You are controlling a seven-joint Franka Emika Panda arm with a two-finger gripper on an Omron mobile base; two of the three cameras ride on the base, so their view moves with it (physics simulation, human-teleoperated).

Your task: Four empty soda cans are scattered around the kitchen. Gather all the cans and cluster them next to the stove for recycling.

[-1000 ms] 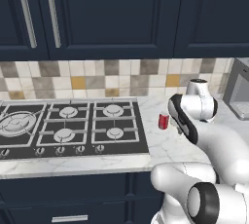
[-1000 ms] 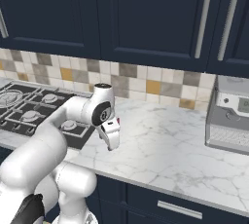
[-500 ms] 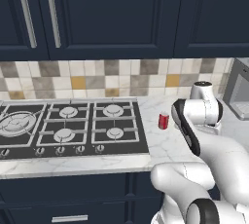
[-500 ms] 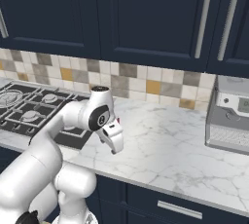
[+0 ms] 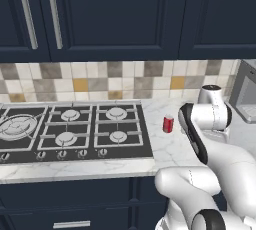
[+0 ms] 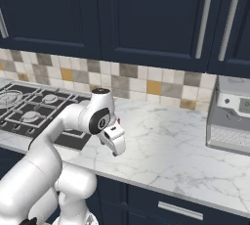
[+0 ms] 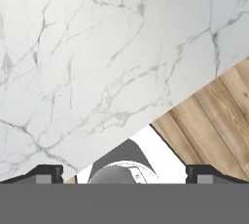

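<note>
Now red soda can (image 5: 168, 124) upright beside stove (image 5: 75, 131); fingers (image 7: 46, 173) spread wide over bare counter (image 7: 97, 62), apart from can.

Glossy white rounded arm segments, dark grey joint caps; small dark fingers (image 7: 47, 172)

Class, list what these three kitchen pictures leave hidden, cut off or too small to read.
1. Red soda can, left base view: label too small to read.
2. Stove, left base view: left end cut off by the frame edge.
3. Steel appliance, right base view: right side cut off by the frame edge.
4. Open gripper, hand view: fingers cut off by the bottom band.
</note>
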